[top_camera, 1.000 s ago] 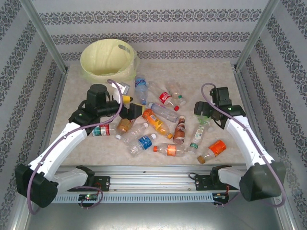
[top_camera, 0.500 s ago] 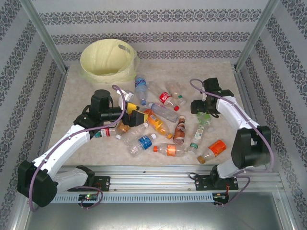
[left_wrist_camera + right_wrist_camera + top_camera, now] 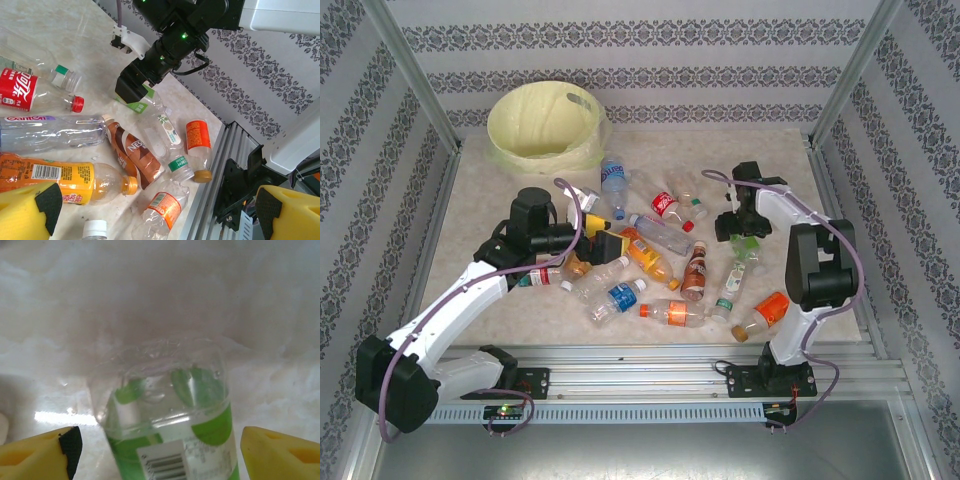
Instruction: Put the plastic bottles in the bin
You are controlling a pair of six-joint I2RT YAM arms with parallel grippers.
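The green bottle lies on the counter at the right of the spread of bottles, well apart from the bin in the far left corner. In the last second the right arm has folded in from the near right and brought the right hand down over this bottle. In the right wrist view its yellow fingers stand one on each side of the bottle's clear end. They are apart and not yet touching it, though they have been drawing together.

My guess is that a grasp is about to land. The carry will then be a long one, across the other bottles to the far left.

The left hand hangs over the left of the spread with its jaws wide apart and holds nothing; it has barely shifted in the last half second. Every bottle I can make out is on the counter, so the task looks barely begun.
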